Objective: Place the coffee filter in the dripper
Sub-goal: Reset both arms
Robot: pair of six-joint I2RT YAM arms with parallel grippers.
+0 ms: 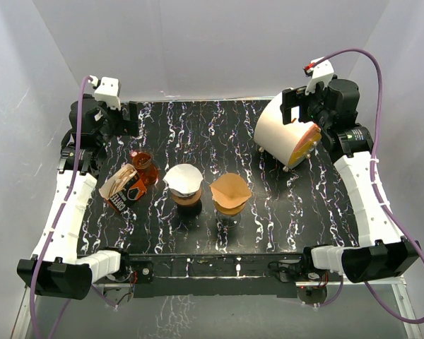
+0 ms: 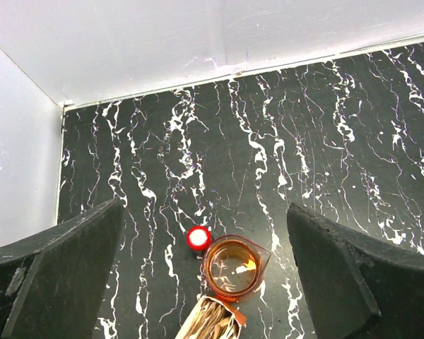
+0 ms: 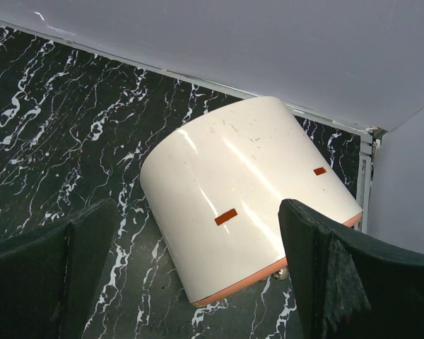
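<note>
Right now both arms reach to the far corners of the black surface [image 1: 283, 212] with white streaks. The left tool [image 2: 205, 212] is wide open and holds nothing. Its two dark fingers [image 2: 56, 275] stand far apart, and it hangs over the far left part of the surface. A little nearer to the arm bases there is a small red cap [image 2: 198, 238]. An orange glass cup [image 2: 233, 268] stands just beside the cap, and a pack of brown paper filters [image 2: 215, 321] is right next to the cup on its near side. The right tool [image 3: 198, 205] is wide open too and holds nothing. It hangs above a big white drum [image 3: 240, 191] that lies on its side in the far right corner, with an orange rim at one end. A white coffee filter [image 1: 184, 178] sits open in a brown dripper [image 1: 189, 199] near the middle of the surface, to the right of the pack. Just beside it on the right is a brown coffee filter [image 1: 230, 189], open like a cup too. What holds that one up is hard to see. Both filters are well apart from the two tools.
</note>
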